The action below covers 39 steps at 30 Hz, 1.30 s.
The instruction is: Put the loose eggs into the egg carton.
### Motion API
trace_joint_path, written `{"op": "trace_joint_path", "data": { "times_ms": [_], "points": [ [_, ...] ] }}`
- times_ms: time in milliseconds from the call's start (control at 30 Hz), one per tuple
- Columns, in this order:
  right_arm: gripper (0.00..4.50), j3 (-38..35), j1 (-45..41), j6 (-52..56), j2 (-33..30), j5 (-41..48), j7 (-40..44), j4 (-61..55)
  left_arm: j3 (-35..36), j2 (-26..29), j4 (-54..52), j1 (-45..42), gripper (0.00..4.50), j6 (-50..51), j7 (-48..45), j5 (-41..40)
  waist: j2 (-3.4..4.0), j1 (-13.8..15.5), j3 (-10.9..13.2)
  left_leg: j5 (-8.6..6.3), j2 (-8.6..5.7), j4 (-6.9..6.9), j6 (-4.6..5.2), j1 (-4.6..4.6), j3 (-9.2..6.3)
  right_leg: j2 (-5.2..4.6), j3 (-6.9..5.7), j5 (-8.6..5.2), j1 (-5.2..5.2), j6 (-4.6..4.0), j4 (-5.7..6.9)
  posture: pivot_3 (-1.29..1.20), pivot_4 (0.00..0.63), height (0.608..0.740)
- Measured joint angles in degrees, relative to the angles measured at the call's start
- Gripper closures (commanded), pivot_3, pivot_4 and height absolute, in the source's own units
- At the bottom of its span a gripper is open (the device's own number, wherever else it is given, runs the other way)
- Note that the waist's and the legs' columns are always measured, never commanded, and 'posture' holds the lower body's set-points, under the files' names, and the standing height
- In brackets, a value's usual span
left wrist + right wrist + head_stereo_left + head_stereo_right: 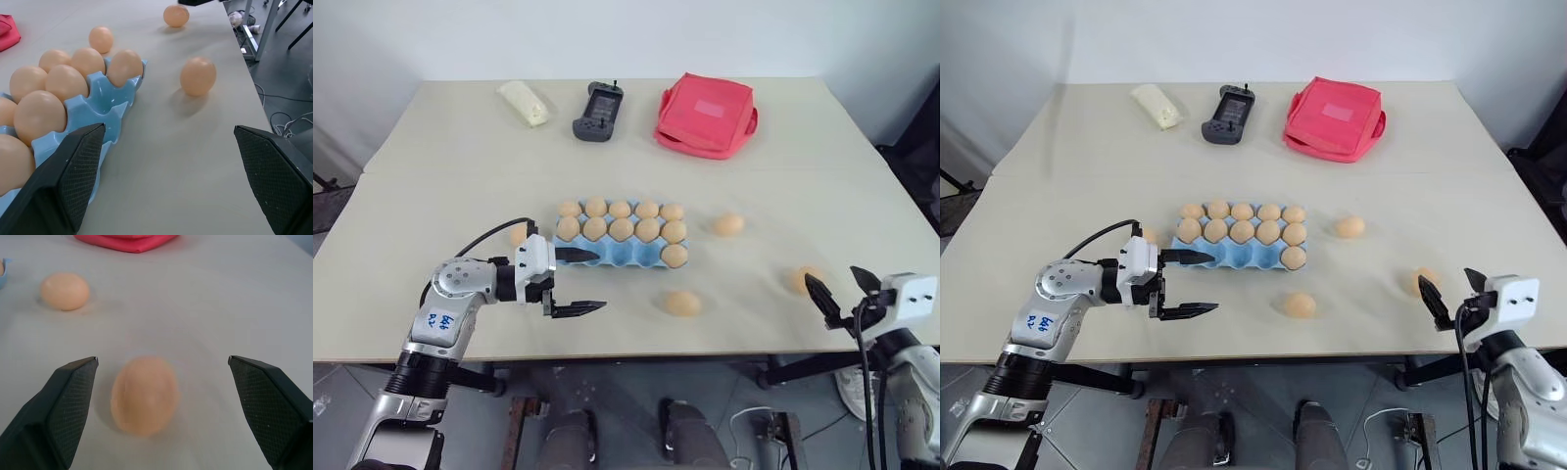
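surface (460, 147): beige, carries everything.
egg carton (607, 254): light blue, mid-surface, two far rows full, near row holds one egg at its right end; 11 eggs in total.
loose eggs: one (728, 224) right of the carton, one (682, 303) in front of the carton's right end, one (805, 279) near the right front edge, one (519, 235) just left of the carton, partly hidden by the cable.
left tool (578, 282): open, empty, pointing right, far finger over the carton's near-left corner, near finger in front of it.
right tool (842, 289): open, empty, just right of the right-front egg; that egg sits between the fingers in the wrist view, no contact visible.
far edge: pale yellow packet (525, 102), black handheld device (598, 111), red pouch (707, 115).
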Motion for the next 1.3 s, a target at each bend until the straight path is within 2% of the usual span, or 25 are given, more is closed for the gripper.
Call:
{"op": "trace_joint_path", "data": {
  "times_ms": [33, 133, 300, 367, 400, 500, 700, 867, 1000, 1067, 1267, 1300],
  "points": [
    [0.00, 0.28, -1.16, 0.00, -0.37, -0.30, 0.41, 1.77, 0.18, 0.07, -0.08, 0.52, 0.02, -0.01, 0.05, 0.00, 0.00, 0.02, 0.00, 0.00, 0.01, -0.02, 0.00, -0.01, 0.00, -0.01, 0.00, 0.05, -0.02, 0.09, 0.00, 0.00, 0.150, 0.740],
    [0.58, 2.28, -4.23, -0.03, -1.76, -1.57, 1.43, 7.42, 0.55, 0.69, -0.36, 1.87, 0.00, 0.00, 0.48, 0.06, 0.00, 0.04, 0.00, -0.02, 0.00, -0.07, -0.02, -0.03, -0.01, -0.01, -0.02, 0.15, -0.05, 0.28, -0.01, 0.00, 0.150, 0.740],
    [2.26, 4.73, -7.57, -1.45, -1.85, -2.42, 4.24, 12.21, 2.15, 1.59, -1.67, 3.12, 0.00, 0.00, 2.07, 0.07, 0.00, 0.03, 0.00, -0.02, 0.02, -0.06, -0.02, -0.10, -0.01, -0.03, -0.03, 0.35, -0.10, 0.65, -0.01, 0.00, 0.150, 0.740],
    [2.66, 5.60, -8.15, -2.28, -1.97, -2.38, 6.04, 11.52, 3.04, 2.09, -1.87, 3.56, 0.00, -0.07, 2.42, 0.06, 0.00, 0.04, 0.00, -0.02, 0.02, -0.05, -0.02, -0.10, -0.02, -0.02, -0.04, 0.36, -0.10, 0.65, -0.01, 0.00, 0.150, 0.740],
    [2.69, 6.84, -8.14, -2.52, -2.25, -2.39, 7.57, 9.87, 3.66, 2.51, -1.83, 4.27, 0.00, -0.11, 2.69, 0.07, 0.01, -0.12, 0.00, -0.02, 0.05, -0.06, -0.03, -0.08, 0.00, -0.01, 0.00, 0.36, -0.12, 0.66, 0.00, 0.00, 0.150, 0.740],
    [2.69, 10.30, -8.96, -1.96, -2.34, -2.24, 10.25, 5.21, 4.85, 3.37, -1.45, 5.42, 0.00, -0.53, 3.24, 0.22, 0.01, -0.24, 0.00, -0.03, 0.12, -0.06, -0.05, -0.08, 0.00, 0.04, -0.01, 0.36, -0.15, 0.66, 0.04, 0.00, 0.150, 0.740],
    [2.69, 20.39, -17.20, 4.80, -0.50, -1.13, 10.89, -6.43, 9.65, 6.11, 3.25, 6.30, 0.00, -1.86, 4.86, 0.31, 0.01, -0.10, 0.00, -0.07, 0.26, -0.08, -0.15, -0.08, -0.13, 0.02, -0.09, 0.29, -0.23, 0.44, 0.11, 0.00, 0.150, 0.740],
    [2.69, 30.25, -27.25, 10.36, 7.91, -2.45, 8.11, -6.31, 11.54, 6.81, 5.15, 9.43, 0.00, -2.51, 5.37, 0.79, -0.05, -0.14, -0.04, -0.07, 0.20, -0.12, -0.15, -0.56, -0.22, -0.23, -0.20, 0.35, -0.88, 0.50, 0.27, 0.00, 0.150, 0.740],
    [2.69, 34.11, -30.24, 10.76, 9.93, -4.23, 7.69, -4.42, 11.80, 6.61, 4.50, 10.51, 0.00, -2.46, 6.30, 0.84, -0.08, 0.50, -0.05, -0.19, 0.16, -0.11, -0.13, -0.66, -0.07, -0.51, -0.98, 0.33, -1.02, 0.48, 0.65, 0.00, 0.150, 0.740],
    [1.98, 34.87, -30.50, 11.16, 10.54, -4.67, 7.72, -3.45, 11.82, 6.53, 3.58, 11.27, 0.00, -2.39, 6.65, 0.83, -0.08, 0.38, -0.05, -0.29, 0.09, -0.10, 0.01, -0.65, 0.14, -0.98, -1.80, 0.33, -1.03, 0.48, 0.64, 0.00, 0.150, 0.740],
    [0.10, 35.77, -30.78, 11.40, 10.78, -4.84, 8.45, -2.70, 11.84, 6.40, 1.88, 12.09, 0.00, -2.07, 7.47, 0.81, -0.08, -0.02, -0.05, -0.81, 0.16, 0.60, 0.22, -0.62, 0.83, -1.29, -2.71, 0.38, -1.02, 0.53, 0.84, 0.00, 0.150, 0.740],
    [0.04, 35.64, -30.72, 11.52, 10.49, -4.65, 8.58, -2.89, 11.82, 6.30, 1.68, 12.09, 0.00, -1.82, 7.55, 0.79, -0.08, -0.03, -0.05, -0.88, 0.20, 0.69, 0.21, -0.61, 0.82, -1.28, -2.78, 0.38, -1.01, 0.50, 0.88, 0.00, 0.150, 0.740]
  ]
}}
